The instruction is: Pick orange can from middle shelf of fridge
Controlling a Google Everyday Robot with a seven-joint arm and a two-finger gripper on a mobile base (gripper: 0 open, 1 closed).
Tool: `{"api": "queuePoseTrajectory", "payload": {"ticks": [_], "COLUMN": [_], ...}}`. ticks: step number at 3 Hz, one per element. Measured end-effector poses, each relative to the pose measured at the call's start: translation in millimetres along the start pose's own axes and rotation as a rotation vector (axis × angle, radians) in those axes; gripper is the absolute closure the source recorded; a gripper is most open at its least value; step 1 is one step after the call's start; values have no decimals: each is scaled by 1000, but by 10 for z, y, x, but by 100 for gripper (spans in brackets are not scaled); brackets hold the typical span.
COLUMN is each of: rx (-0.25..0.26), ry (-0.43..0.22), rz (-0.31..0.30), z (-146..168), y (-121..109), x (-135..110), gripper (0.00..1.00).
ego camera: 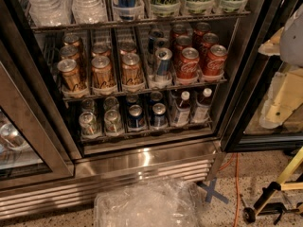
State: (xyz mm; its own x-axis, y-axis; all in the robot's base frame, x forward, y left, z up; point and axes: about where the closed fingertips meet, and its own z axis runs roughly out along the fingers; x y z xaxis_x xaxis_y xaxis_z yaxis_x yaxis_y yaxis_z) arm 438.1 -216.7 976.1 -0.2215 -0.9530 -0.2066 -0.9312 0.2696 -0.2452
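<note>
Speckled floor point(222, 214), carrying crumpled plastic point(147, 205), blue tape cross point(213, 191), orange cable point(236, 188), yellow stand point(277, 190); gripper point(280, 103) above, at right edge.

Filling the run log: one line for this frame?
stage: pre-grasp | gripper: outside fridge, at right | orange can: middle shelf, ungrasped

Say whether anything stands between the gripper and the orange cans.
The gripper hangs at the right, outside the fridge. The black door frame and the red cans stand between it and the orange cans. From the front, only low clear stops on the shelf stand before them.
</note>
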Motion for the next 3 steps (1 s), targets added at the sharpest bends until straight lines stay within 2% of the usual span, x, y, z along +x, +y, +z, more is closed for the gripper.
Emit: {"api": "queuePoseTrajectory", "payload": {"ticks": [1, 2, 3], "rx": [0, -37, -154], "ry": [0, -83, -234], "rz": [0, -9, -1], "z": [0, 119, 633], "y": [0, 27, 207], "x": [0, -79, -495], "gripper": [0, 0, 0]}}
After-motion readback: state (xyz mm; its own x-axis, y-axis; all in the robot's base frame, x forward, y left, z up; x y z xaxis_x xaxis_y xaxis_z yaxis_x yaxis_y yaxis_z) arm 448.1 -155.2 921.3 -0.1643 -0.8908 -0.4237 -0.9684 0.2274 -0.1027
